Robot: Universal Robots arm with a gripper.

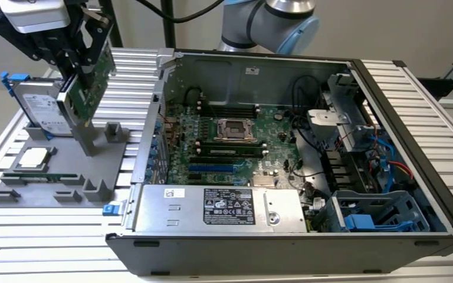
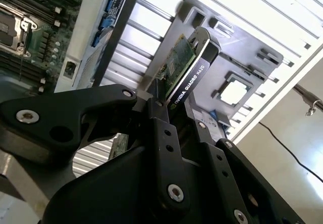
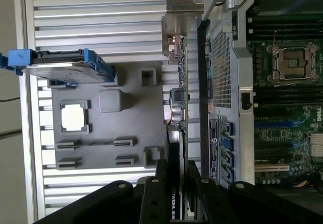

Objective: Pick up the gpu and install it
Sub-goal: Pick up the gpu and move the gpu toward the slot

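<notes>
1. The gripper (image 2: 176,110) is clamped on the gpu (image 2: 187,65). In both wrist views, one finger presses each face of the card near one end. We judge that this grip keeps the card's long edges and its bracket unobstructed for seating.
2. The card's long axis runs away from the fingers, with the silver bracket (image 3: 179,27) at the far end. In the exterior view the card hangs steeply from the gripper, leaning rather than plumb.
3. The gpu is in the air over the grey fixture tray (image 1: 69,168), on the exterior view's left of the case. We cannot tell whether its lower end is free of the tray's posts.
4. The hard drive (image 1: 42,109) stands on edge in the tray. We judge that parts are stored upright so that fingers can close across their faces.
5. Farthest off, the open case (image 1: 250,82) lies with its motherboard (image 1: 210,147) facing up. The gpu is well apart from the motherboard and not yet installed.
</notes>
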